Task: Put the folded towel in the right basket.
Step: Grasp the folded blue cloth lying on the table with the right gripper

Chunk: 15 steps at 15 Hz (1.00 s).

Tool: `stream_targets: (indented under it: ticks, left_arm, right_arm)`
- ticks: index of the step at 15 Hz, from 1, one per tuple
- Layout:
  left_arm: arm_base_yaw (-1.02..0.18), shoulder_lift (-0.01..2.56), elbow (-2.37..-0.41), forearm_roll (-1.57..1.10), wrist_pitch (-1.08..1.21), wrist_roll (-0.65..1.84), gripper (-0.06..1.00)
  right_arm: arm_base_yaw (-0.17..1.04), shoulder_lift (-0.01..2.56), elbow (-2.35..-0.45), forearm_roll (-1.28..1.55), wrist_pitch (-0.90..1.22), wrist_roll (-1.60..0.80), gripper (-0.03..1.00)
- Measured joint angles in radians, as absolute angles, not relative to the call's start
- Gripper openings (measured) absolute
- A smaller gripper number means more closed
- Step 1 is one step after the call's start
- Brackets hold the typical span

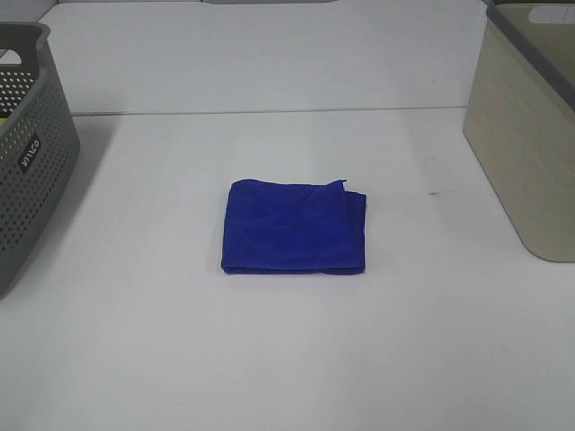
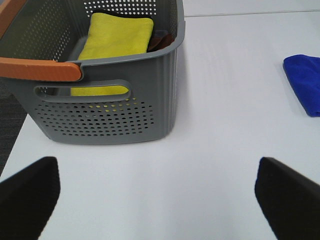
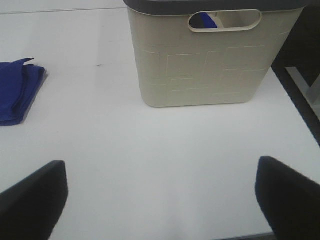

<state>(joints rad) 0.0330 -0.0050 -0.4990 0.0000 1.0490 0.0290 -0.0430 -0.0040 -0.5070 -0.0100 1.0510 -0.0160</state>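
The folded blue towel lies flat in the middle of the white table; its edge also shows in the left wrist view and in the right wrist view. The beige right basket stands at the right edge, also seen in the right wrist view. Neither gripper shows in the exterior view. My left gripper is open and empty over bare table near the grey basket. My right gripper is open and empty in front of the beige basket.
A grey perforated basket stands at the left edge, holding a yellow towel and a darker cloth behind it; an orange handle crosses its rim. Something blue shows through the beige basket's handle slot. The table's edge runs right of the beige basket.
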Motion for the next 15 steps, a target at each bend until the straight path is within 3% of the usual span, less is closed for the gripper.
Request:
stream_targets:
  ticks: [2, 5, 6, 9, 12, 15]
  left_arm:
    - [0.033, -0.005, -0.499, 0.0, 1.049, 0.029, 0.99]
    - [0.033, -0.005, -0.499, 0.0, 1.049, 0.029, 0.99]
    - [0.033, -0.005, -0.499, 0.0, 1.049, 0.029, 0.99]
    - [0.033, -0.005, -0.499, 0.0, 1.049, 0.029, 0.99]
    - [0.033, -0.005, -0.499, 0.0, 1.049, 0.029, 0.99]
    - [0.033, -0.005, -0.499, 0.0, 1.049, 0.029, 0.99]
  right_arm:
    - [-0.043, 0.066, -0.581, -0.01, 1.058, -0.047, 0.97]
    - [-0.043, 0.393, -0.797, 0.031, 1.193, -0.019, 0.97]
    - [-0.043, 0.644, -0.981, 0.102, 1.211, 0.027, 0.97]
    - [-0.043, 0.914, -1.179, 0.216, 1.21, 0.037, 0.96]
    - [-0.039, 1.094, -1.233, 0.328, 1.216, 0.014, 0.96]
    - [0.124, 1.326, -1.236, 0.359, 1.153, 0.032, 0.95]
